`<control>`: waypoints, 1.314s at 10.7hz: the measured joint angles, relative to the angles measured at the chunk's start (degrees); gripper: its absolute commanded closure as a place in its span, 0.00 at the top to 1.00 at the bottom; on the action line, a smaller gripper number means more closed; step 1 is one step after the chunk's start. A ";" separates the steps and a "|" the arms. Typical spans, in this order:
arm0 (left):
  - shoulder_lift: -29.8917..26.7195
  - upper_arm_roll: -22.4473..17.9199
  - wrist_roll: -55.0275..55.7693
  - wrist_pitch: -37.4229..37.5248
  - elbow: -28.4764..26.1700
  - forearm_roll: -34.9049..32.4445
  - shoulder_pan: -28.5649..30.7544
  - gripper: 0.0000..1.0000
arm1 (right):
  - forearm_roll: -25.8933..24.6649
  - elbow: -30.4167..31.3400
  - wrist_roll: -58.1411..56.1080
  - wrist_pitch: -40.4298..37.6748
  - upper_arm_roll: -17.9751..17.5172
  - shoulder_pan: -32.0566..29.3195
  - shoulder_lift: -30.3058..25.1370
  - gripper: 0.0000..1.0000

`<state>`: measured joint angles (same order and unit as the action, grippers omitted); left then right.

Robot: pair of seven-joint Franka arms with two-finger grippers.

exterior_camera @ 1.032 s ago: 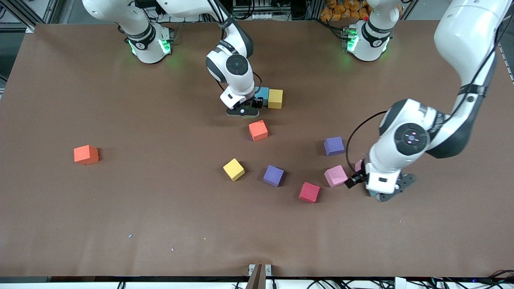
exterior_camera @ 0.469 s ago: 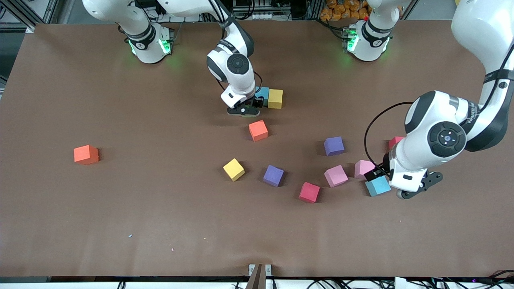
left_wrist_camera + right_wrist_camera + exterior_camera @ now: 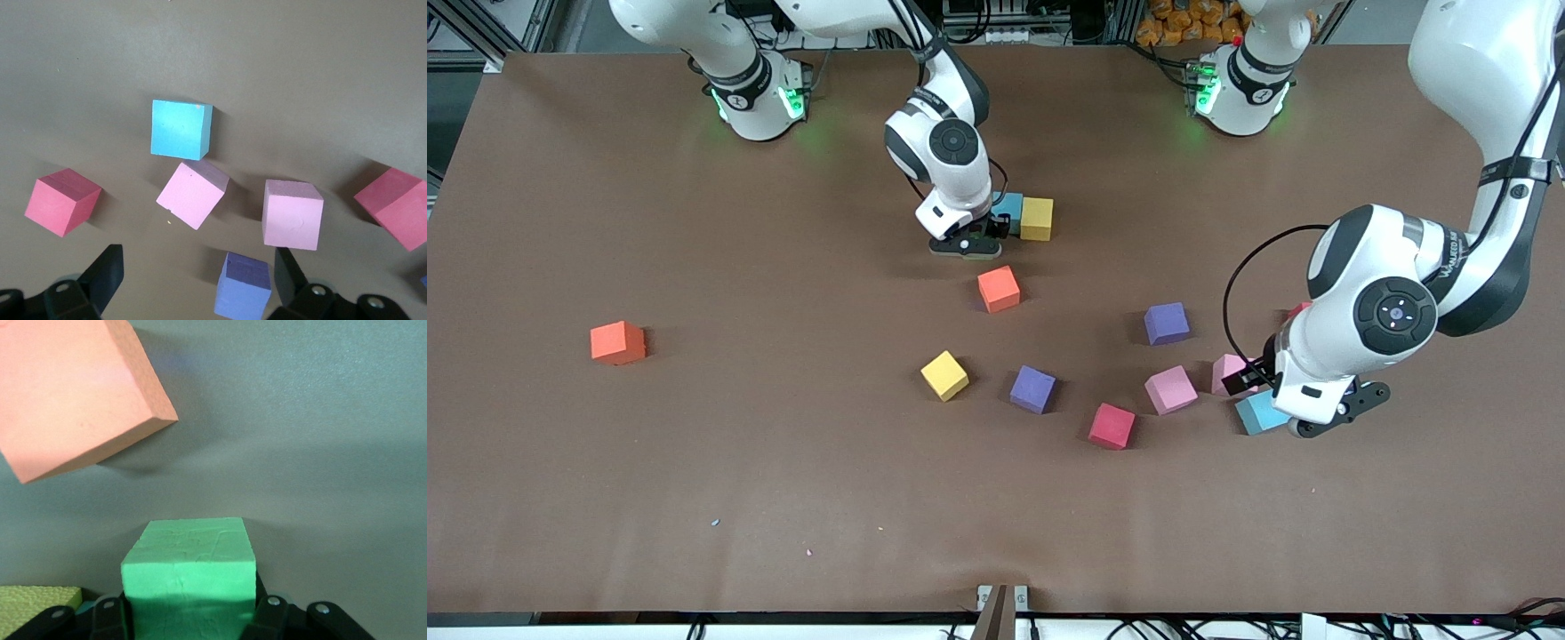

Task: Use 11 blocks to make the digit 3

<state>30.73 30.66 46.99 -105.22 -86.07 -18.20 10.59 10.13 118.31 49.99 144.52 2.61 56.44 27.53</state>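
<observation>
On the brown surface [image 3: 694, 462], the right pincer [image 3: 971, 242] is clamped on a green block [image 3: 190, 570], set down beside a teal-blue block [image 3: 1009, 207] and a yellow block [image 3: 1037, 219], with an orange block [image 3: 999, 289] nearer the front camera. The left pincer [image 3: 197, 277] hangs with fingers spread wide, holding nothing, over a cluster of two pink blocks [image 3: 193, 195], another teal-blue block [image 3: 180, 129] and red blocks [image 3: 61, 201] toward the left arm's end.

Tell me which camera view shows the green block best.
The right wrist view: the green block fills its foreground, clamped in the right claw. In the front view the right arm hides it beside the teal and yellow blocks. The left wrist view does not show it.
</observation>
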 measured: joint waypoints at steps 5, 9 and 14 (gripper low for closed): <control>-2.10 -5.43 -2.98 1.87 -0.43 6.17 -5.31 1.00 | 0.00 -0.04 0.04 -0.41 0.08 -0.01 -0.02 0.00; -1.21 -4.31 -2.98 -0.22 -4.27 9.98 -7.24 1.00 | 0.00 -0.09 0.05 -0.71 0.16 -0.01 -0.03 0.00; -0.49 -4.19 -2.74 -13.86 -15.57 9.98 -7.41 1.00 | 0.00 -0.09 0.06 -0.77 0.15 0.00 -0.04 0.00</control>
<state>30.24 26.47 44.25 -119.08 -101.63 -8.21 3.17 10.13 118.21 50.05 143.75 2.76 56.44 27.49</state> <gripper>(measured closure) 0.000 0.396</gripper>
